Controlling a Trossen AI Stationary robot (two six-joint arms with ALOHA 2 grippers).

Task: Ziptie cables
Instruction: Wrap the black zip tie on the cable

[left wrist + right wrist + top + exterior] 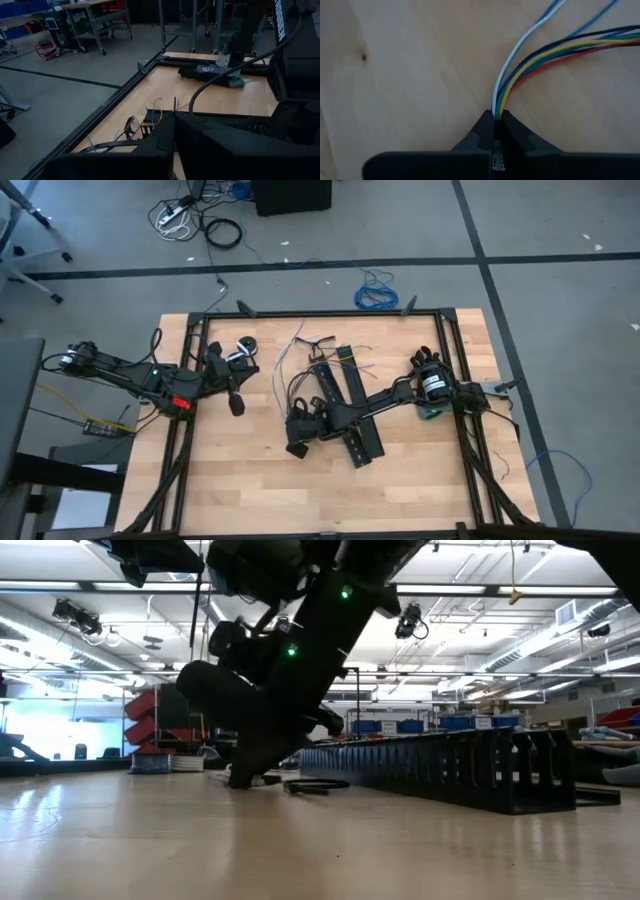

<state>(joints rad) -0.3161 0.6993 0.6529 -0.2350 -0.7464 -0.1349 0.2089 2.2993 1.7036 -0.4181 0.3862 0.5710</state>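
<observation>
Right gripper (496,117) down on the table (420,480), fingers pinched on the cables (530,60) where the coloured wires bunch together, likely to gather them for tying; bundle lies mid-table beside the black perforated strips (352,415). Left gripper (236,402) pressed shut, holding a thin black ziptie, parked at the left; no containers visible; other zipties not made out.

The left gripper (172,131) fills the near part of this view, its two dark fingers (150,150) pressed together with no gap. Beyond them thin cables (156,106) splay over the wooden table (210,95) beside a black perforated strip (235,122). Farther off the right arm (250,30) rises from the table's far edge, with grey floor (65,95) and shelving behind.
</observation>
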